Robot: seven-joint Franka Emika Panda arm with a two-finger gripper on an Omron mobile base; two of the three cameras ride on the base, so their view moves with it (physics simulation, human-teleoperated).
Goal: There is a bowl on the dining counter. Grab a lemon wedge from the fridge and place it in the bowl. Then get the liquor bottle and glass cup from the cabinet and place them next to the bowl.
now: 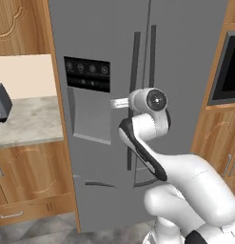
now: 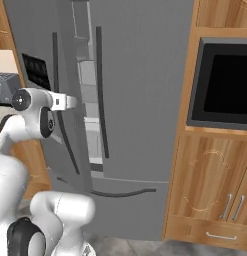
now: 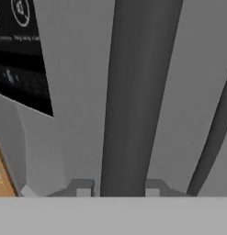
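The fridge (image 1: 185, 71) is seen as a tall grey two-door unit with a black dispenser panel (image 1: 88, 74) on its left door and a bottom drawer (image 2: 120, 200) below. Two long dark handles run down beside the seam between the doors; the left door handle (image 3: 138, 96) is framed close up in the hand view, passing straight between the two grey fingertips (image 3: 82, 188). The end effector (image 3: 116, 189) is open around this handle, one fingertip on either side of the bar. In the right base view the left door is seen swung slightly ajar, with pale door shelves (image 2: 90, 115) visible in the gap between the two doors.

In the left base view the white arm (image 1: 185, 176) is seen rising from the lower right, with its wrist levelled at the height of the dispenser. To the left of the fridge a grey marbled counter (image 1: 28, 119) on wood base cabinets (image 1: 33, 167) is shown, with a dark grey appliance (image 1: 1, 102) resting at its edge. To the right of the fridge a black built-in oven (image 2: 222, 82) is set into wood cabinetry.
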